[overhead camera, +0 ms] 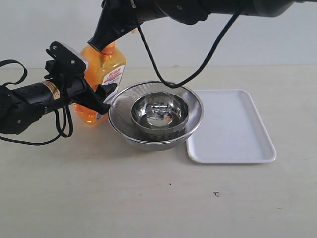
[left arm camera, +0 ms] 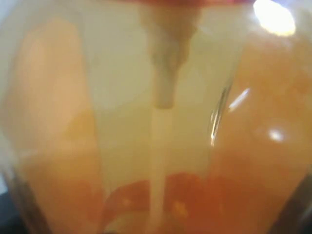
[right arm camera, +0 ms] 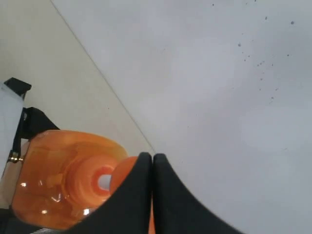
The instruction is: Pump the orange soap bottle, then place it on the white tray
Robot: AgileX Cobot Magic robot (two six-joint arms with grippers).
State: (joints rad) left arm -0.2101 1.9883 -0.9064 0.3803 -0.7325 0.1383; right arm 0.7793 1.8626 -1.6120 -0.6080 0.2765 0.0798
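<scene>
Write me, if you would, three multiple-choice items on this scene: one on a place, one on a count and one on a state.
1. In the exterior view, where does the flat rectangular white plastic tray lie relative to the round steel mesh bowl?
A) to its right
B) to its left
C) inside it

2. How many steel bowls are on the table?
A) one
B) two
C) three

3. How do the right tool's fingers stand?
A) spread wide
B) shut together
C) clamped on the tray's rim

Key:
1 A, the tray sits at the mesh bowl's right side.
2 B, a smaller shiny steel bowl rests inside the mesh one.
3 B, the fingertips meet over the orange pump head of the tall translucent orange soap bottle.
</scene>
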